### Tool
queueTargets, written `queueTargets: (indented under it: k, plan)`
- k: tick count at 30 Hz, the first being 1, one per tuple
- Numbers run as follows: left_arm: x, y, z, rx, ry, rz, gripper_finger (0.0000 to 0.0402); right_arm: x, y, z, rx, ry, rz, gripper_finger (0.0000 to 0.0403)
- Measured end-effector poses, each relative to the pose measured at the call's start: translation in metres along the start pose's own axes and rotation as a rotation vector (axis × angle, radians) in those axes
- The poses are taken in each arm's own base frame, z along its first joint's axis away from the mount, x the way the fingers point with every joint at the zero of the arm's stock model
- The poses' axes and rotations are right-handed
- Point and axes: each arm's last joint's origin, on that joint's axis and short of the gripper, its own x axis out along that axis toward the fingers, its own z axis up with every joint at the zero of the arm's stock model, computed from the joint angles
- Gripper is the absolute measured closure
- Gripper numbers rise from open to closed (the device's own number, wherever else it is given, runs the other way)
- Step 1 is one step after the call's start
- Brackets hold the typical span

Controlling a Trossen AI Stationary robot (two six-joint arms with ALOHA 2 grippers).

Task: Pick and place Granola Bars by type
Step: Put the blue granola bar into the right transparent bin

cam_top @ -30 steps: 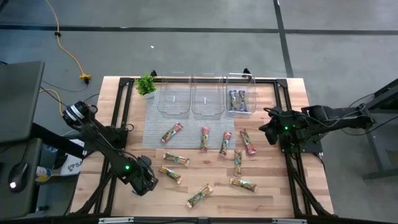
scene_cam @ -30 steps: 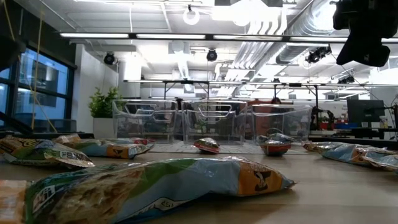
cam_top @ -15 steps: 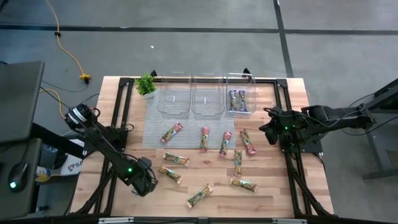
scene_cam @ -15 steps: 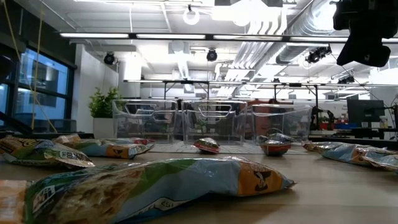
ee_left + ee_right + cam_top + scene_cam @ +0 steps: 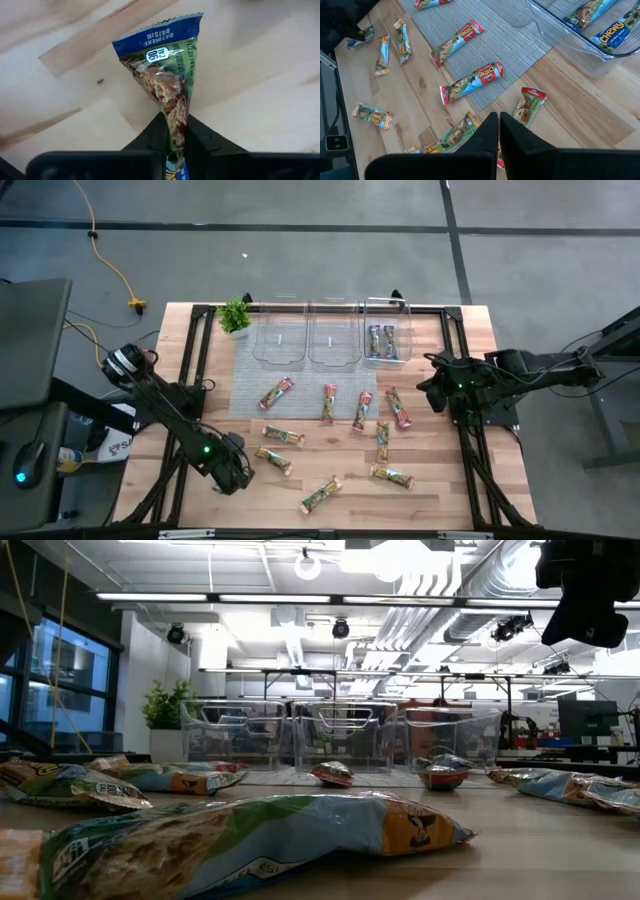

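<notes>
**Ana:** Almost nothing has shifted since the earlier frame; the left gripper [image 5: 238, 471] has only crept a touch along the near-left part of the table [image 5: 450, 480].

**Ben:** And its pincer?

**Ana:** Pinching a green-and-blue granola bar [image 5: 167, 85]. The wrist view shows the two dark fingers [image 5: 152, 137] pressed onto the wrapper's lower end, the bar's other end resting on the bare wood.

**Ben:** Where is the right gripper [image 5: 432, 392]?

**Ana:** Hanging above the table's right side, just off the mat [image 5: 250, 375]. Its fingers [image 5: 487, 132] are pressed together, holding nothing.

**Ben:** The other granola bars?

**Ana:** Two blue-wrapped bars [image 5: 381, 340] lie in the rightmost clear bin [image 5: 408, 315]. The middle bin [image 5: 333, 358] and left bin [image 5: 278, 360] hold none. A red bar [image 5: 277, 392], another red bar [image 5: 329, 402] and a pink-red bar [image 5: 362, 411] lie on the mat's near edge. Several green-and-tan bars [image 5: 391, 474] are scattered on the wood in front.

**Ben:** Anything else?

**Ana:** A small potted plant [image 5: 235, 316] stands at the far-left corner beside the bins.
</notes>
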Motion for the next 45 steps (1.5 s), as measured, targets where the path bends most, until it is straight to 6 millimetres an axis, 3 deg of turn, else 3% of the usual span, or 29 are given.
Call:
queueTargets:
  k: [5, 11, 16, 23, 28, 32, 35, 38, 45]
  plan:
    - [-0.036, -0.003, 0.026, -0.016, -0.113, -0.179, 0.0373, 0.0, 0.0, 0.0, 0.0, 0.0, 0.0, 0.0403]
    - [-0.102, -0.005, 0.086, 0.033, -0.421, -0.387, 0.0374, 0.0, 0.0, 0.0, 0.0, -0.003, -0.002, 0.0403]
    - [-0.154, -0.003, 0.162, 0.12, -0.636, -0.4, 0.0374, 0.0, 0.0, 0.001, 0.002, -0.018, -0.004, 0.0403]
    - [-0.227, -0.014, 0.281, 0.296, -0.864, -0.546, 0.0374, 0.0, 0.003, 0.003, 0.008, -0.041, 0.014, 0.0403]
    - [-0.255, -0.044, 0.362, 0.434, -0.912, -0.582, 0.0374, 0.0, 0.003, 0.004, 0.01, -0.058, 0.011, 0.0403]
    - [-0.255, -0.081, 0.416, 0.506, -0.89, -0.635, 0.0374, 0.0, 0.003, 0.004, 0.011, -0.07, 0.001, 0.0403]
    - [-0.243, -0.102, 0.446, 0.526, -0.852, -0.669, 0.0374, 0.0, 0.002, 0.005, 0.011, -0.086, -0.014, 0.0403]
    - [-0.207, -0.113, 0.462, 0.493, -0.772, -0.791, 0.0374, 0.0, 0.002, 0.005, 0.012, -0.095, -0.021, 0.0403]
    - [-0.125, -0.116, 0.478, 0.372, -0.58, -0.669, 0.0374, 0.001, 0.002, 0.006, 0.013, -0.103, -0.031, 0.0403]
